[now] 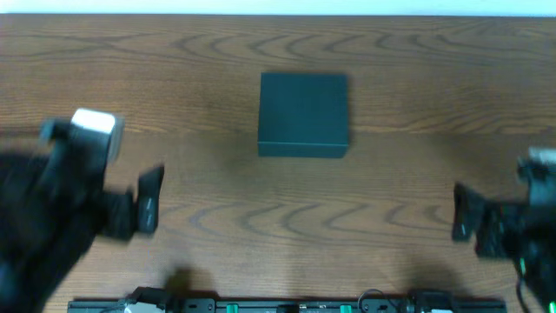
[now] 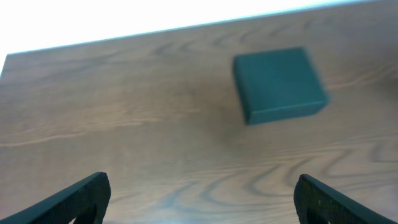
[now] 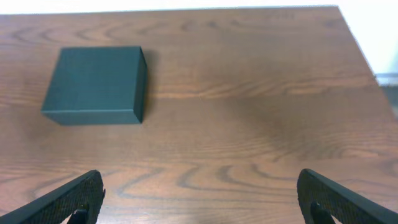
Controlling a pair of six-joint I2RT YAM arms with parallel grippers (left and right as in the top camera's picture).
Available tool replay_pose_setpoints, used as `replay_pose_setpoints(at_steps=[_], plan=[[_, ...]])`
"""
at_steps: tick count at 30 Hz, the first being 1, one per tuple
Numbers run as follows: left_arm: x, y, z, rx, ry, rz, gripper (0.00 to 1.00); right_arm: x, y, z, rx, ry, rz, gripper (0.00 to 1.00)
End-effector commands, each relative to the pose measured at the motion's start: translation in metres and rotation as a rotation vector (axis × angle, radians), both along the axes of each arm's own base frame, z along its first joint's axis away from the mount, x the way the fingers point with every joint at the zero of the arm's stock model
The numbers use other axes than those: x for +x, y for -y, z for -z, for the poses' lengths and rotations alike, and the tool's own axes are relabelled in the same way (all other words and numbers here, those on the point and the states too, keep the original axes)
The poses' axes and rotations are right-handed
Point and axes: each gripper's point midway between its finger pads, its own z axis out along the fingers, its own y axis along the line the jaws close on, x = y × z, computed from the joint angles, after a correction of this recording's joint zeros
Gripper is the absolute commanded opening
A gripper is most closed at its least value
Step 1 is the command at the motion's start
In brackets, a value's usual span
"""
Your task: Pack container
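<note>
1. Overhead: the box (image 1: 303, 115) sits mid-table (image 1: 174, 52), a bit toward the far side, with a flat top and the lid down. The left gripper (image 1: 149, 200) is near-left and the right gripper (image 1: 465, 213) near-right. Both are well apart from the box and blurry, so I cannot tell the jaw gap from here. Only this view shows both arms at once, a white block (image 1: 95, 124) on the left arm and the rail (image 1: 287, 306) at the near edge.
2. Left wrist: the fingers (image 2: 81, 199) sit at the bottom corners, spread wide, so the left gripper is released with only bare wood between them. The box is far-right in the view, untouched, with two side faces showing. The far table edge shows, with white beyond it.
3. Right wrist: the fingers are again at the bottom corners, wide apart, so the right gripper is released and holds nothing. The box is far-left in the view, with its near and right faces visible and seen more sharply than from overhead. Only this view shows the table's right edge.
</note>
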Motion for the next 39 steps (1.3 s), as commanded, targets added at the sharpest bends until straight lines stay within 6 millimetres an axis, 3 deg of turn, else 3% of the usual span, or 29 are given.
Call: replay_pose_setpoints(at_steps=[1,6,9,11,15,18,21,24,27,31,39], plan=[[-0.040,0.008,-0.010,-0.085,0.058,0.050,0.95,-0.033,-0.004,-0.011,-0.028,0.097,-0.040,0.99],[-0.090,-0.008,0.011,-0.061,0.069,0.014,0.95,-0.091,-0.027,-0.003,0.022,0.177,-0.155,0.99],[-0.098,-0.021,0.036,-0.069,0.062,-0.077,0.95,-0.100,-0.024,0.000,0.019,0.239,-0.131,0.99],[-0.086,-0.028,0.058,-0.051,0.068,-0.131,0.95,-0.085,-0.024,0.001,0.015,0.279,-0.132,0.99],[-0.025,-0.020,0.092,-0.076,0.143,-0.141,0.95,-0.025,-0.032,0.028,0.044,0.277,-0.183,0.99],[0.024,-0.001,0.121,-0.133,0.169,-0.098,0.95,0.022,-0.048,0.058,0.105,0.281,-0.264,0.99],[0.074,0.018,0.158,-0.185,0.210,-0.044,0.95,0.066,-0.050,0.088,0.154,0.314,-0.258,0.99],[0.112,0.023,0.202,-0.185,0.226,-0.048,0.95,0.100,-0.046,0.142,0.174,0.269,-0.229,0.99],[0.129,0.027,0.245,-0.178,0.171,-0.048,0.95,0.113,-0.047,0.193,0.209,0.188,-0.212,0.99],[0.140,0.029,0.283,-0.171,0.113,-0.048,0.95,0.122,-0.046,0.231,0.277,0.176,-0.169,0.99],[0.156,0.033,0.294,-0.220,0.198,-0.051,0.95,0.120,-0.046,0.268,0.251,0.299,-0.193,0.99]])
